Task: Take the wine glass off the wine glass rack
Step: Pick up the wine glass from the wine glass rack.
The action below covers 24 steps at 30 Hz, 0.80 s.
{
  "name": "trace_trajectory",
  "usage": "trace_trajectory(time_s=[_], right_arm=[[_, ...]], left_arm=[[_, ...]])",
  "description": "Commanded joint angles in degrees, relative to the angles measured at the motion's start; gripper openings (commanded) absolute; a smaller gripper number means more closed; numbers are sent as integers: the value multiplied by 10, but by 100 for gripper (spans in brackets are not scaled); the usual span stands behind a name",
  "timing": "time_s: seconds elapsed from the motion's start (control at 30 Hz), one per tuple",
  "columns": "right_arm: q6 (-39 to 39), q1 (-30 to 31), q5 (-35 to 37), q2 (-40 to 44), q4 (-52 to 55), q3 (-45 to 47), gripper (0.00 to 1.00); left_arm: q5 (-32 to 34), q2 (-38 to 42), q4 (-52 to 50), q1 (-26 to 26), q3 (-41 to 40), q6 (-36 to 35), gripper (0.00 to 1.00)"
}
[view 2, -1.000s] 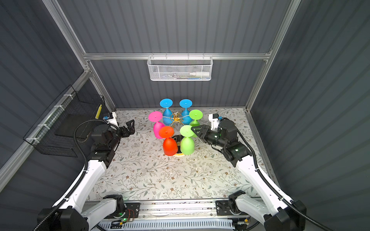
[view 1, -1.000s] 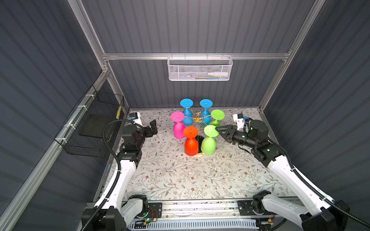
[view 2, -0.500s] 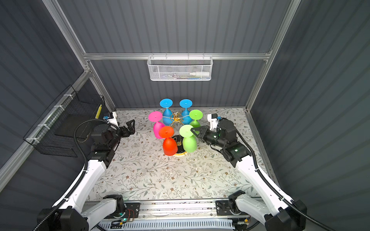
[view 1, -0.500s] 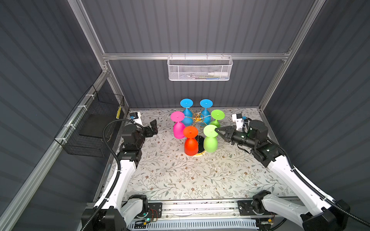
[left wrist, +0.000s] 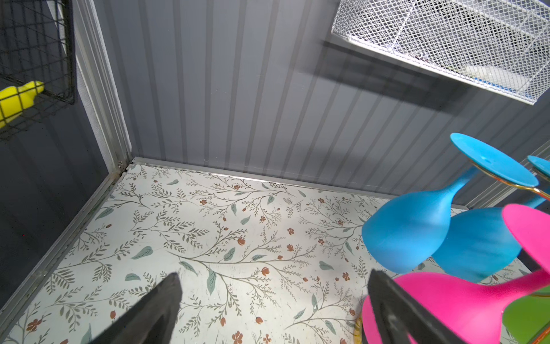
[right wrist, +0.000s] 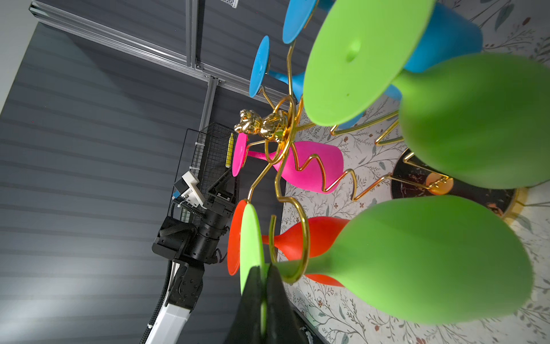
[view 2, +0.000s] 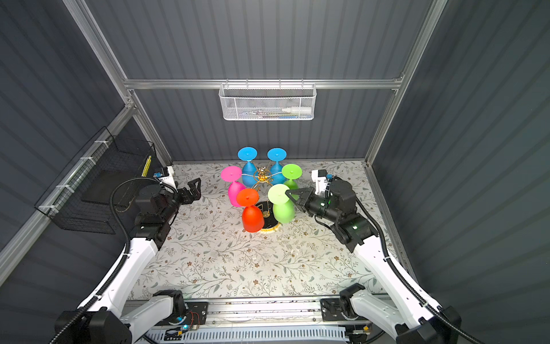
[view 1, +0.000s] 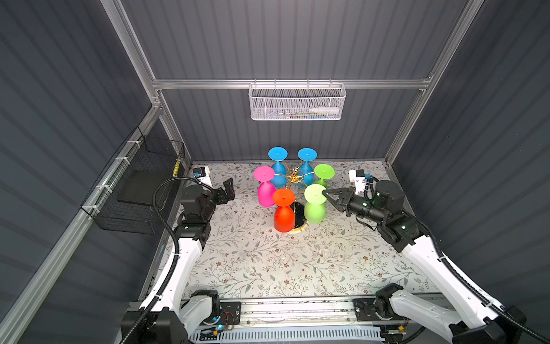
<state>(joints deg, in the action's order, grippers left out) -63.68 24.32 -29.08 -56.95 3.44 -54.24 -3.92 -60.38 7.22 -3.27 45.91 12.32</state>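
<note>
The gold wire wine glass rack stands on its round black base at the back middle, with several coloured glasses hanging upside down from its arms. The nearest lime green wine glass hangs with its stem in a gold ring. My right gripper comes in from the right, shut on the rim of that glass's flat foot disc. My left gripper hovers open to the left of the rack, beside the pink glass, holding nothing.
Also on the rack are a red-orange glass, a pink glass, two blue glasses and a second green glass. A white mesh basket hangs on the back wall. A black wire basket hangs on the left wall.
My right gripper's jaws have closed onto the foot disc of the near green glass. The left arm has stayed still.
</note>
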Motion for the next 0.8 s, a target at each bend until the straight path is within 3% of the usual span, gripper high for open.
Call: trace_trajectory(time_s=[0.0, 0.77], right_arm=[[-20, 3, -11, 13, -24, -14, 0], [-22, 19, 12, -37, -23, -58, 0]], left_arm=[[-12, 3, -9, 4, 19, 2, 99], [-20, 6, -12, 4, 21, 4, 99]])
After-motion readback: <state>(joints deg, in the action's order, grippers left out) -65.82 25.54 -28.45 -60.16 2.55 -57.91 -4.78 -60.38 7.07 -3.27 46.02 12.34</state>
